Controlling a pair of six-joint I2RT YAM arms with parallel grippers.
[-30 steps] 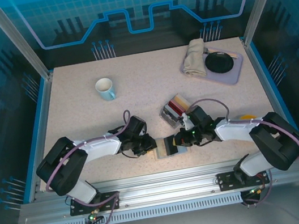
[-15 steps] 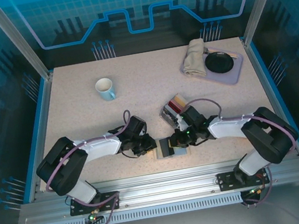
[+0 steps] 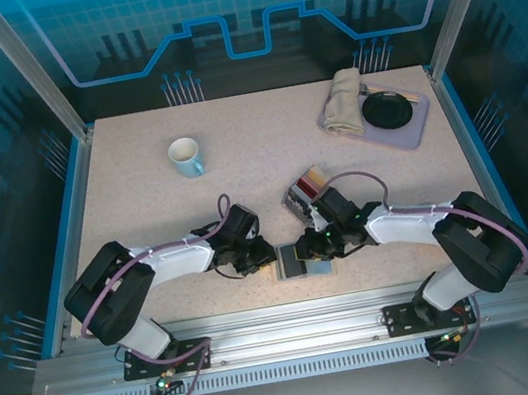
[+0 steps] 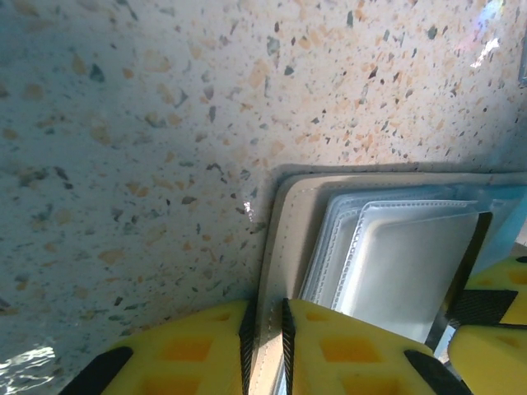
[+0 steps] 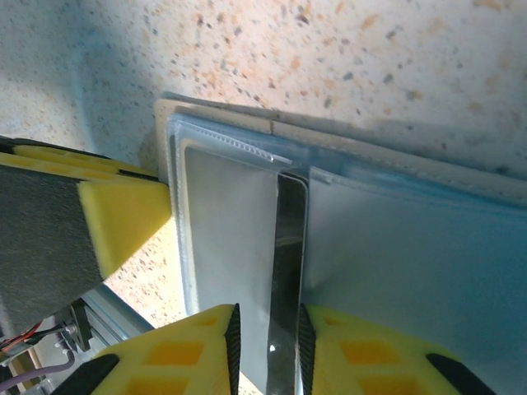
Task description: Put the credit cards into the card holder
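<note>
- where's the card holder [image 3: 295,260]?
- lying open at the near edge of the table [image 3: 147,227], between my two grippers. the left gripper [image 4: 265,317] is clamped on its beige edge.
- and the right?
- the right gripper [image 5: 268,317] has its jaws narrow around a dark card [image 5: 288,247] at the clear sleeves [image 5: 226,222]; i can't tell if they pinch it.
- farther back?
- more credit cards [image 3: 305,190] stacked just beyond, then a mug [image 3: 184,156] far left, and a tray [image 3: 414,127] with cloth [image 3: 343,103] and black dish [image 3: 388,111] far right.
</note>
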